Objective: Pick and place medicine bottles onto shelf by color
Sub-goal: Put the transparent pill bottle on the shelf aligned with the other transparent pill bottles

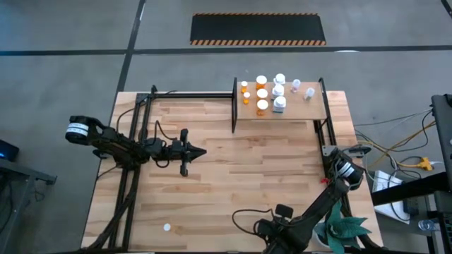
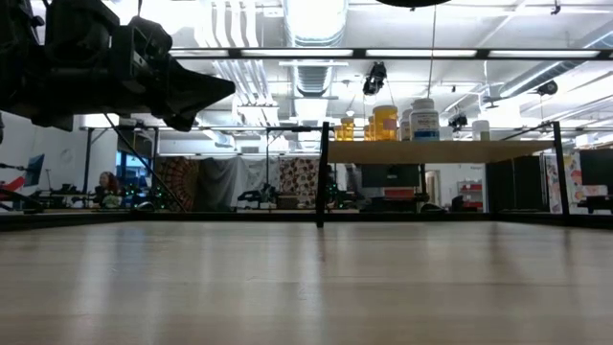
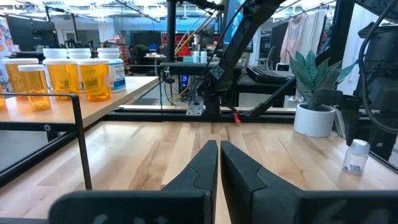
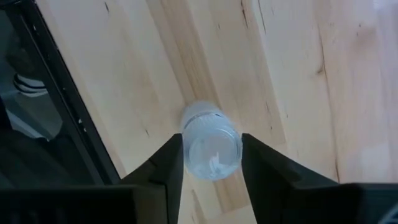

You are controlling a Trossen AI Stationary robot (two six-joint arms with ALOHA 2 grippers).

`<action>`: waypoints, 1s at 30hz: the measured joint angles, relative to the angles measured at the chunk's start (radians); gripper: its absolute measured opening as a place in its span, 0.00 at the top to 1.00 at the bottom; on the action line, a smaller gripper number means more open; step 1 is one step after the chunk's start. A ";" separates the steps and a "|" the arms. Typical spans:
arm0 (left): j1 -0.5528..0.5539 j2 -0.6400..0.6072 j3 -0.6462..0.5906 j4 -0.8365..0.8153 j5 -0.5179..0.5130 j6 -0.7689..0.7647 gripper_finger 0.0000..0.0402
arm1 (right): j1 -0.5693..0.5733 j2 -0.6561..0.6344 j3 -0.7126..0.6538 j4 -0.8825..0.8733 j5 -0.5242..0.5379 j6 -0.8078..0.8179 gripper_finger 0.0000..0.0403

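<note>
The shelf (image 1: pixel 314 111) stands at the table's far right. It carries orange bottles (image 1: pixel 260 94) on its left part and white bottles (image 1: pixel 280 90) to their right. A small clear medicine bottle (image 4: pixel 211 148) stands upright on the table near the front right, also seen in the left wrist view (image 3: pixel 355 157). My right gripper (image 4: pixel 211 160) points down over this bottle and is shut on it. In the high view the right arm (image 1: pixel 311 212) hides the bottle. My left gripper (image 1: pixel 203 151) hovers shut, pointing level to the right over the table's left middle. My right gripper pinches the clear bottle between its two fingers, one finger (image 4: pixel 169 163) on each opposite side of the bottle's upper part (image 4: pixel 186 152). The fingers come from above, pointing down. The bottle is upright with its base on the table.
A small white object (image 1: pixel 167 227) lies on the table near the front left. A potted plant (image 1: pixel 346 231) stands at the front right corner beside the right arm. Black frame rails (image 1: pixel 134 162) run along the table's left side. Bare wood lies across the table's middle.
</note>
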 joint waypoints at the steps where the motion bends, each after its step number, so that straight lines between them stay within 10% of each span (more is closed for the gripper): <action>1: 0.000 0.000 0.000 0.000 0.000 0.000 1.00 | 0.000 0.000 0.000 0.000 0.000 0.000 0.68; 18: -0.005 0.000 0.000 0.002 0.000 0.002 1.00 | -0.133 -0.310 -0.002 -0.262 0.026 0.020 0.66; 30: -0.006 0.000 0.000 0.002 0.003 0.017 1.00 | -0.691 -0.687 -0.030 -0.417 0.130 -0.327 0.66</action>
